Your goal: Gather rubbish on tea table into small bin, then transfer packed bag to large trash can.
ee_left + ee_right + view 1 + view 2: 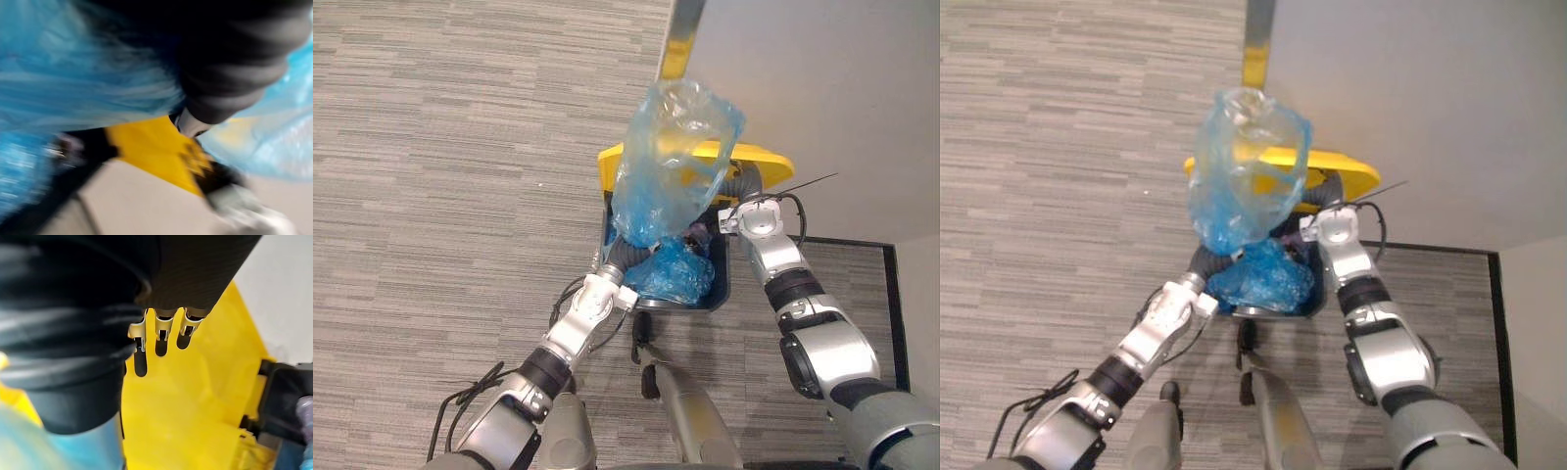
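A translucent blue rubbish bag point(674, 162) is up in the air over the large trash can, whose dark body point(720, 294) has a blue liner point(675, 274) bunched inside. The bag's narrow gathered end meets my left hand point(626, 257) over the can's middle, and the bag covers that hand. My right hand point(741, 184) is at the raised yellow lid point(764, 157). In the right wrist view its fingers point(161, 330) lie straight against the lid point(195, 396).
The can stands against a grey wall point(822, 78) with a yellow-edged corner post point(680, 39) behind it. Striped grey carpet point(440, 196) spreads to the left. A black border line point(891, 294) runs along the floor on the right.
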